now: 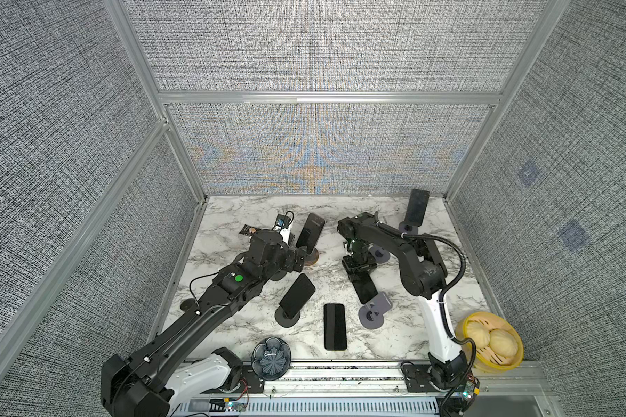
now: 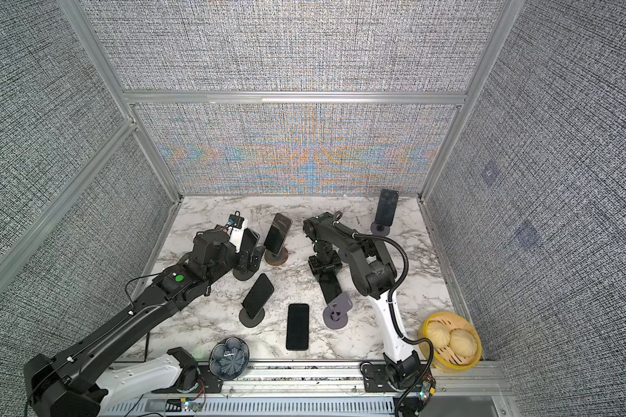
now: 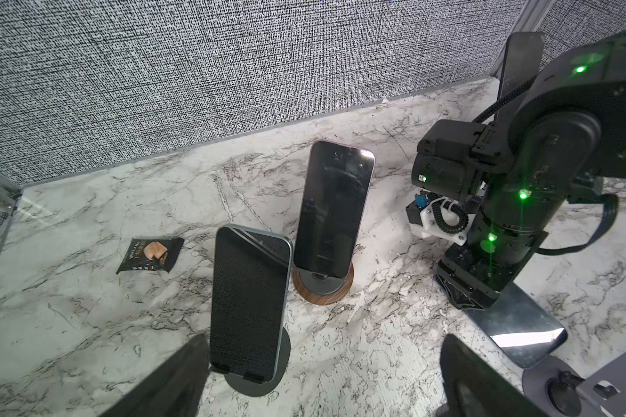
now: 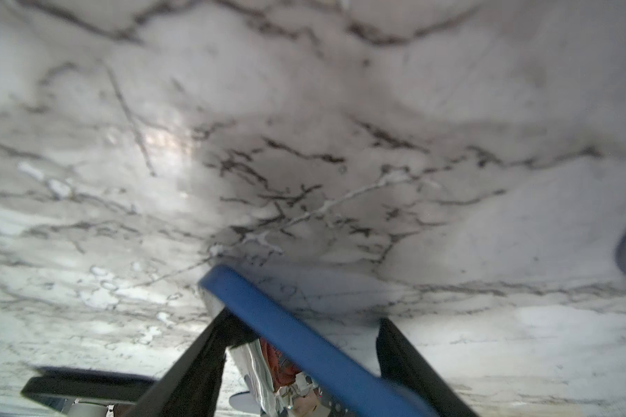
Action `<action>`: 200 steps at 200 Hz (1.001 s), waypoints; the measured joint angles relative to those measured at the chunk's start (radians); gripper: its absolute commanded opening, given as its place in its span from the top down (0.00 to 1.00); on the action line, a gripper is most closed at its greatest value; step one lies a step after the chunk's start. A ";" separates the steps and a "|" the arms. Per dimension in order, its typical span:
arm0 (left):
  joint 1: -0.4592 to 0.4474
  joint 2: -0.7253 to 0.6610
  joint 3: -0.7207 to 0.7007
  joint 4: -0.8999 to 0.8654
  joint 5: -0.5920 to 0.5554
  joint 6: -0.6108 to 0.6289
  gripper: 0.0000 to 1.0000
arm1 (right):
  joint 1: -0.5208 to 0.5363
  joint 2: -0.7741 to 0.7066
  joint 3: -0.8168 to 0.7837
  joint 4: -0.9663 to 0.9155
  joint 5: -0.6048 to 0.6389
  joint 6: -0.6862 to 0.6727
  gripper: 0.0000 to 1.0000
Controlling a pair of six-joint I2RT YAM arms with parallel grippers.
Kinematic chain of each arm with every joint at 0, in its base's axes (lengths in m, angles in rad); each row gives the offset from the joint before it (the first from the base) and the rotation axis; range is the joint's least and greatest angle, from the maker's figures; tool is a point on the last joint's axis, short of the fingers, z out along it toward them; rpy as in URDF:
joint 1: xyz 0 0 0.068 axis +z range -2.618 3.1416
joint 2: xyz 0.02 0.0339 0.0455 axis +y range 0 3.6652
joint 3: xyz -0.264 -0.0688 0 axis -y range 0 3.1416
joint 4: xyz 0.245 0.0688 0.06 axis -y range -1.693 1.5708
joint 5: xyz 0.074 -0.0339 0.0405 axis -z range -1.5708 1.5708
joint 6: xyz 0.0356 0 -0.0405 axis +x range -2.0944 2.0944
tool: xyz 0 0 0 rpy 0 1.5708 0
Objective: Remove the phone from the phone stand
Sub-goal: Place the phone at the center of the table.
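My right gripper (image 1: 355, 278) clamps the blue-edged phone (image 1: 366, 291), now off the grey stand (image 1: 380, 302) at 6 o'clock. Left gripper (image 3: 326, 337): apart, empty.

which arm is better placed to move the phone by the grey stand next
Right: the right tool is shut on that phone, beside the grey stand. The left tool is open, facing a different phone.

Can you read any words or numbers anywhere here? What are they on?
Snack packet: white lettering, too small to read.
White box on the left arm: dark marks, too blurred to read.
Phones: dark screens, nothing written.
So no text here can be read.
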State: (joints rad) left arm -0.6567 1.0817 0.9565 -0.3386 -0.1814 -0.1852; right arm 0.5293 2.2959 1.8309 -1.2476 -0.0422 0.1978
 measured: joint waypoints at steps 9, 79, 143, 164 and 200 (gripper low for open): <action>0.000 -0.002 0.000 0.000 0.000 -0.001 0.00 | 0.000 0.000 -0.001 0.000 0.002 0.000 0.31; 0.000 -0.026 0.002 -0.013 -0.038 -0.011 0.01 | 0.000 -0.037 -0.050 0.044 0.007 0.003 0.26; 0.002 -0.061 0.017 -0.103 -0.048 -0.096 0.00 | -0.001 -0.075 -0.082 0.123 0.006 0.003 0.19; 0.002 -0.063 0.042 -0.153 -0.013 -0.111 0.01 | -0.002 -0.095 -0.086 0.141 0.006 0.005 0.19; 0.002 -0.087 0.099 -0.268 0.081 -0.101 0.01 | -0.002 -0.184 -0.097 0.166 0.002 0.019 0.19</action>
State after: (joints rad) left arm -0.6548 0.9943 1.0554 -0.6067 -0.1005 -0.2859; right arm 0.5274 2.1120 1.7336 -1.0813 -0.0402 0.2165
